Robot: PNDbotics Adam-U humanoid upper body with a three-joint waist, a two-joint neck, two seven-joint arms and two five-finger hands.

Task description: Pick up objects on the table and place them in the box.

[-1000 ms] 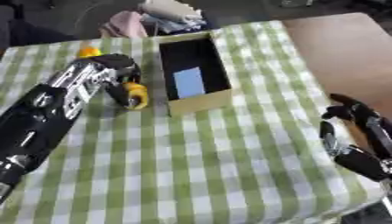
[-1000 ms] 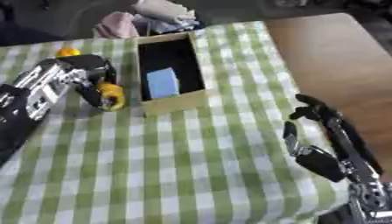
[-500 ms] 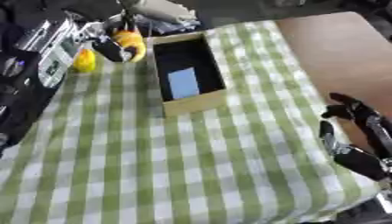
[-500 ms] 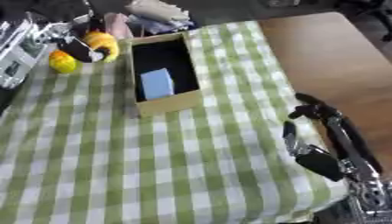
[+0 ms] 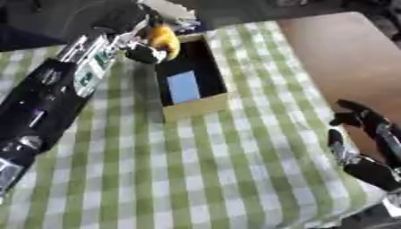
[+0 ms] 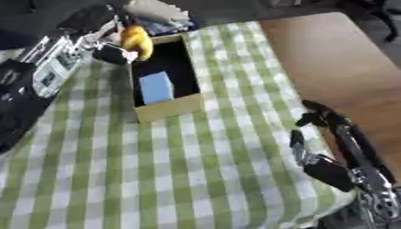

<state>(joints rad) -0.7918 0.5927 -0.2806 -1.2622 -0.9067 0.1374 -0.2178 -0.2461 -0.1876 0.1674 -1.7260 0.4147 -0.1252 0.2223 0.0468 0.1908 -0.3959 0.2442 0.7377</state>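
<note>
one yellow object (image 5: 164, 39) in left hand (image 5: 139, 44) over box (image 5: 192, 106) rim.

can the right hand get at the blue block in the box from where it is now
Probably not without a long reach. The right hand sits idle near the table's lower right edge, far from the box. The blue block lies inside, and the left hand holds a yellow object over the box.

A green-and-white checked tablecloth (image 5: 211, 170) covers the surface before me. To my right lies a bare brown wooden tabletop (image 5: 344, 58). A heap of pale crumpled cloth (image 6: 156, 13) sits at the far edge.
</note>
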